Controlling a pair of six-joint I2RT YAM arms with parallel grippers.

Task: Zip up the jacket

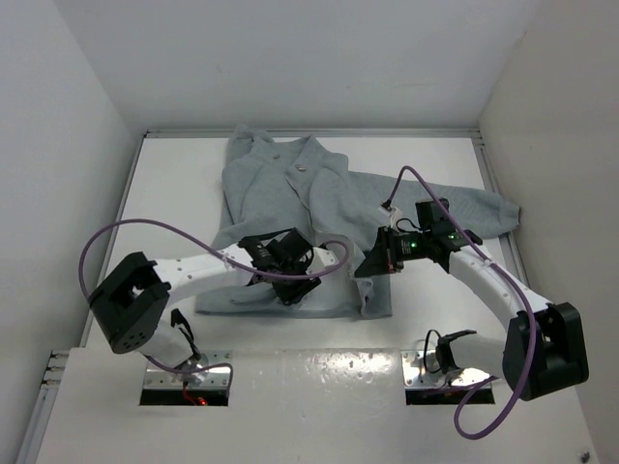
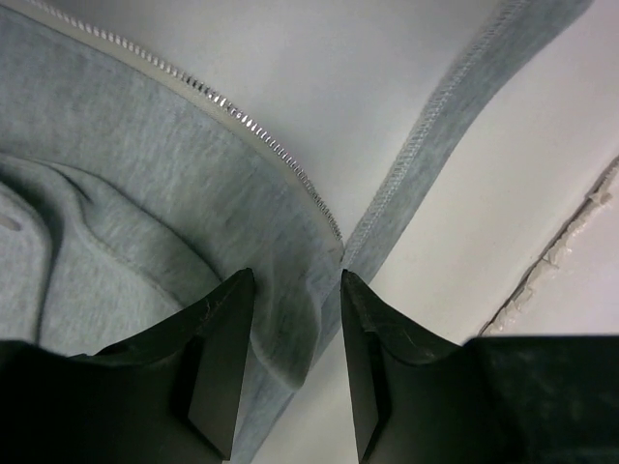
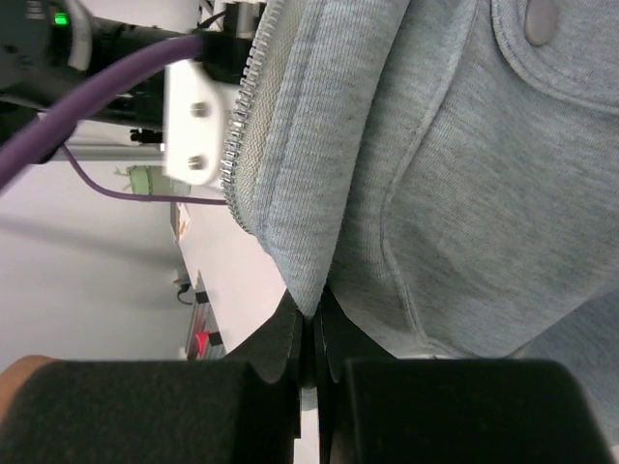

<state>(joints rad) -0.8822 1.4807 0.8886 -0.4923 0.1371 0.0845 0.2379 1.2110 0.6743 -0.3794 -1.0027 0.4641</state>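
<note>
Counter (image 1: pixel 174 193): white, carrying the single work item.

Jacket (image 1: pixel 280 193): light grey, lying flat and front up at mid-counter. The long axis runs near to far, with the collar toward the far wall and the hem toward the arm bases. One sleeve is thrown out to the right. The front opening is not closed at the hem end.

Handling, as judged: soft, light knit that bunches and slides on the counter and has no stiffness of its own. It is best held at the hem corners either side of the zipper, so the two tracks stay taut and parallel.

Right fingers (image 3: pixel 280 348): closed tight on a fold of the jacket's front edge, which is lifted clear of the counter.

Left fingers (image 2: pixel 218 367): standing apart, straddling the bottom corner of one front edge. Nothing is clamped.

Zipper teeth (image 2: pixel 242 116): exposed along both front edges, unmeshed. No slider can be made out.

Snap (image 3: pixel 540 19): on a pocket flap, fastened flat.
</note>
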